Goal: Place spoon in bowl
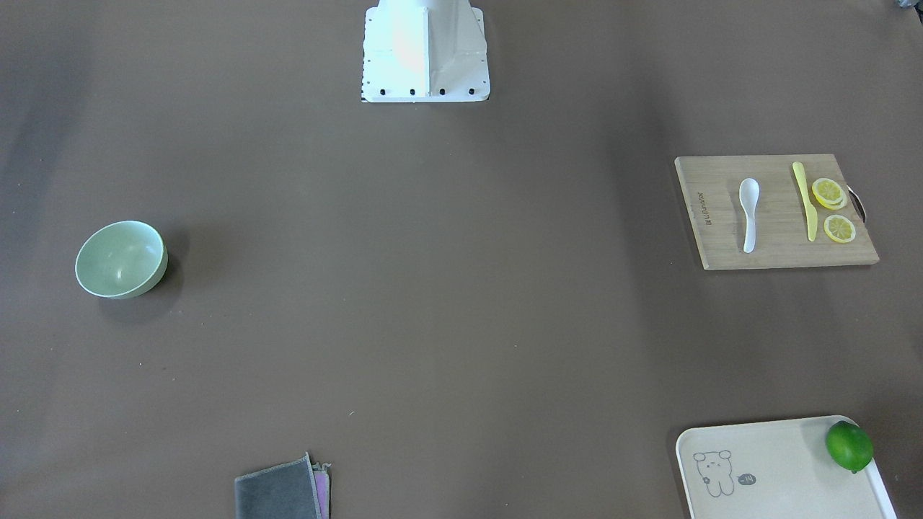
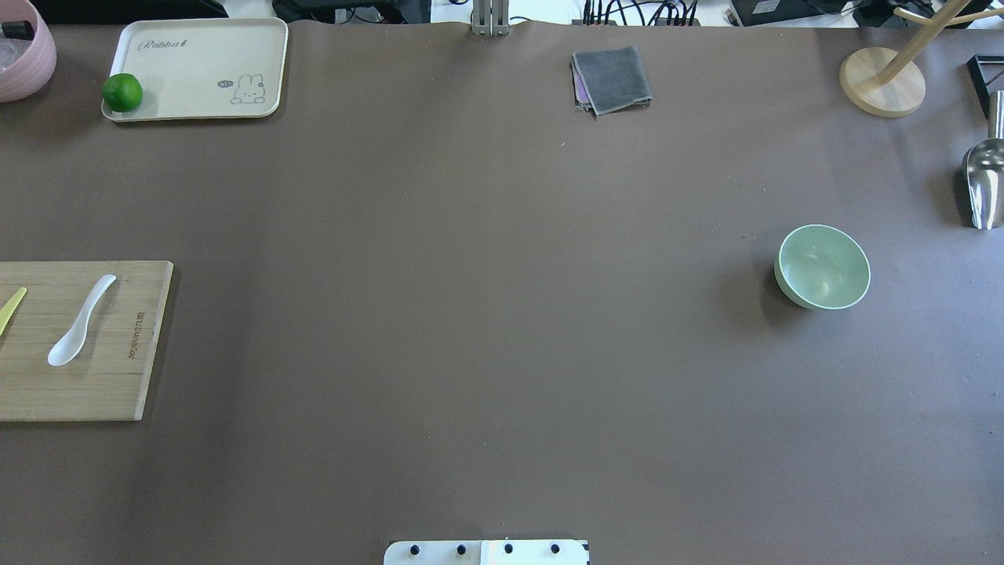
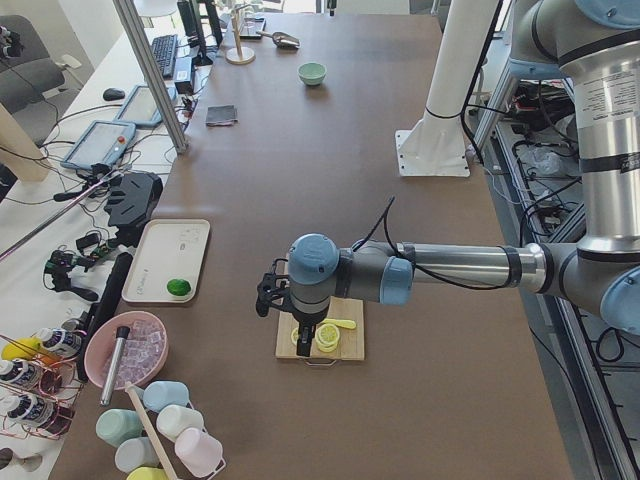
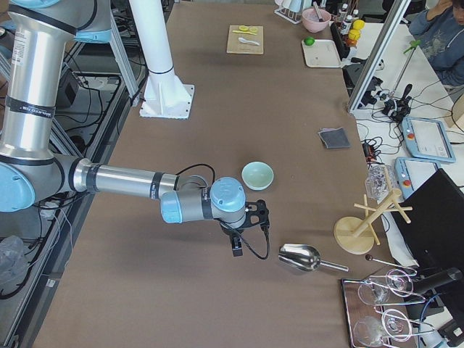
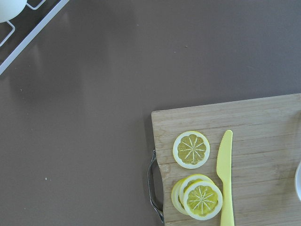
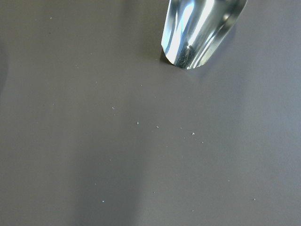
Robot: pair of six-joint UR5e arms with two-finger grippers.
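Note:
The white spoon (image 1: pixel 748 214) lies on a wooden cutting board (image 1: pixel 775 249) beside a yellow knife (image 1: pixel 805 200) and lemon slices (image 1: pixel 829 193); it also shows in the overhead view (image 2: pixel 81 320). The mint-green bowl (image 1: pixel 120 259) stands empty at the table's other end, also in the overhead view (image 2: pixel 822 267). My left gripper (image 3: pixel 300 342) hangs above the board's handle end, over the lemon slices; I cannot tell if it is open. My right gripper (image 4: pixel 236 249) hangs over the table between the bowl (image 4: pixel 257 175) and a metal scoop (image 4: pixel 299 258); I cannot tell its state.
A cream tray (image 2: pixel 196 47) with a lime (image 2: pixel 122 92) is at the far left. A folded grey cloth (image 2: pixel 612 78), a wooden stand (image 2: pixel 882 81), the metal scoop (image 2: pixel 984 184) and a pink bowl (image 2: pixel 23 59) line the far edge. A white post (image 1: pixel 424 50) stands at the table's edge.

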